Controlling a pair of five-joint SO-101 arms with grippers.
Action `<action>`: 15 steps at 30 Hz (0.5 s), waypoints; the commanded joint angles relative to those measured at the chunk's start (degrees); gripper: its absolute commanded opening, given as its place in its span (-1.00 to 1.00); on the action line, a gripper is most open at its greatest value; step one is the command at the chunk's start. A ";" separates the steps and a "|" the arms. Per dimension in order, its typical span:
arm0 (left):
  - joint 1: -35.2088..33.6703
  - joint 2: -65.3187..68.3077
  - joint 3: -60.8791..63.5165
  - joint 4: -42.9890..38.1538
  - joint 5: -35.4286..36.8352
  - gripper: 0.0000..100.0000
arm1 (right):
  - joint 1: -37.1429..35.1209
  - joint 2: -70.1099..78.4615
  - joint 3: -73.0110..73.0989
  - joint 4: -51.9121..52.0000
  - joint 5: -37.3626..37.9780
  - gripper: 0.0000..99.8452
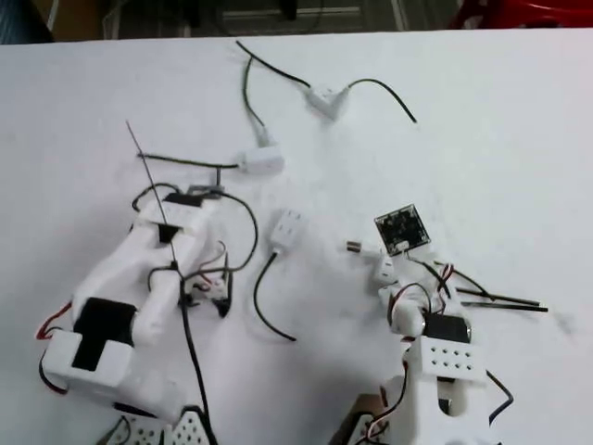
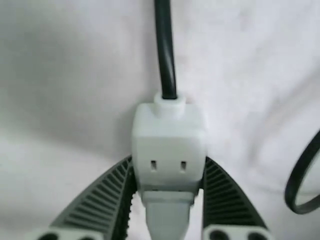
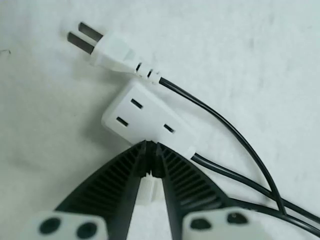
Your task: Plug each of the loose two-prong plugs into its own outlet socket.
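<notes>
In the left wrist view my left gripper (image 2: 168,167) is shut on a white outlet socket (image 2: 169,135) with two slots facing the camera. Its black cord (image 2: 165,50) runs straight away over the table. A white piece sits between the fingers (image 2: 107,200) behind the socket. In the right wrist view my right gripper (image 3: 150,149) is shut, its tips touching the edge of another white socket (image 3: 142,117). A loose two-prong plug (image 3: 107,50) lies just beyond that socket, prongs bare. In the high view the left arm (image 1: 139,287) is at the left and the right gripper (image 1: 384,273) at the lower right.
More white cord pieces lie on the table: one in the middle (image 1: 287,227), one farther back (image 1: 261,159), one near the far edge (image 1: 324,97). A small black circuit board (image 1: 403,230) sits by the right gripper. Black cords (image 3: 240,150) trail beside the right socket.
</notes>
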 commanded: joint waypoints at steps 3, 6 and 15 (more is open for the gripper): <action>-1.36 -0.75 -13.89 -3.52 0.18 -0.95 | -0.75 -0.13 0.00 -0.48 0.26 -0.96; -1.36 -0.75 -19.52 -3.52 0.18 -0.95 | -0.75 -0.13 0.00 -0.48 0.26 -0.96; -1.36 -0.22 -35.08 -5.89 -0.09 -0.94 | -0.75 -0.13 0.00 -0.48 0.26 -0.96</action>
